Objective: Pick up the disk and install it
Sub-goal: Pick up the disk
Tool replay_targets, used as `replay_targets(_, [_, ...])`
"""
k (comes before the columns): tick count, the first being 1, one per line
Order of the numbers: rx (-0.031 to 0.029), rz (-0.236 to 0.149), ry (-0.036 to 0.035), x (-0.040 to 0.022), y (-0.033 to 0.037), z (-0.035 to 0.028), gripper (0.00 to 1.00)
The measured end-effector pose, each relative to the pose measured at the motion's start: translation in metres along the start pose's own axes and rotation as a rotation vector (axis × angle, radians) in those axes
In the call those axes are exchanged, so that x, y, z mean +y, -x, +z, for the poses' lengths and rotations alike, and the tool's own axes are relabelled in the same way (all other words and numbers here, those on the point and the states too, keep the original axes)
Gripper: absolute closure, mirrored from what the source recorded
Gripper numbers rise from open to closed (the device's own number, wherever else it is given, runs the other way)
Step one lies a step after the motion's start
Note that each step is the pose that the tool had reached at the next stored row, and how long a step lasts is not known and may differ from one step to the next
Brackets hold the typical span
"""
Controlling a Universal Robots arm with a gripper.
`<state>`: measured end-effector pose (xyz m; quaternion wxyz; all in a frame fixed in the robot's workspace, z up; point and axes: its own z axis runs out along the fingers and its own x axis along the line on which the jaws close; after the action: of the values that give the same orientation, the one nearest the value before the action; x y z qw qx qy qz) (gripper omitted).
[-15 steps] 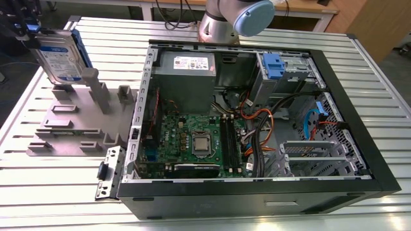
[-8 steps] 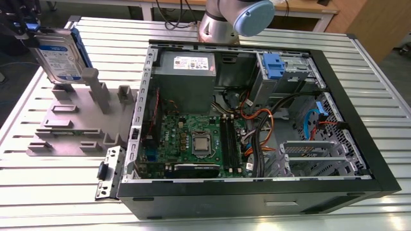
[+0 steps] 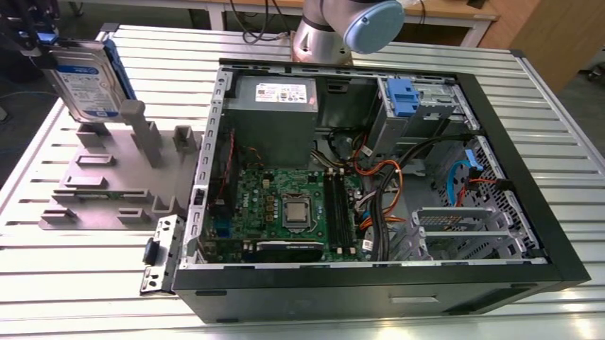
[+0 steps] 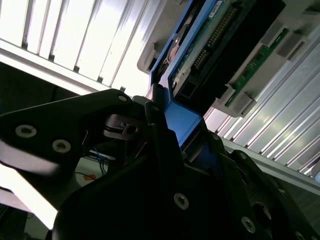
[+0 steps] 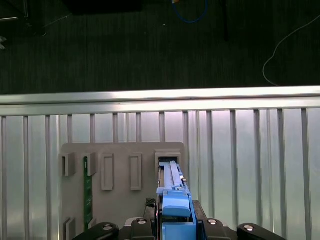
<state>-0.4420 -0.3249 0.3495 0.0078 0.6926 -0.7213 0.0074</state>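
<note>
The disk (image 3: 90,78), a silver drive with a blue-and-white label in a blue carrier, stands upright at the far corner of the table on the exterior view's left. My gripper (image 3: 42,48) is shut on its upper end. The disk's lower end is at the tall slot of the grey holder (image 3: 104,184); I cannot tell whether it still sits in the slot. In the first wrist view the disk (image 5: 174,200) is seen edge-on, clamped by the gripper (image 5: 176,225). The second wrist view shows black fingers (image 4: 157,120) pressing on the blue carrier (image 4: 182,122).
An open computer case (image 3: 529,177) lies on the slatted metal table (image 3: 567,113), with a motherboard (image 3: 283,205), cables, a grey box (image 3: 274,95) and a small blue bracket (image 3: 402,95) inside. A green circuit strip (image 5: 88,190) stands in the holder. The arm's base (image 3: 331,32) is behind the case.
</note>
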Motion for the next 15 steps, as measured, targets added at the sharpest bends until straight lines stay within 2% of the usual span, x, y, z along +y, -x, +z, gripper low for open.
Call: replay_targets(15, [-0.0009,0.0,0.0,0.0,-0.0001,-0.0058,0.64])
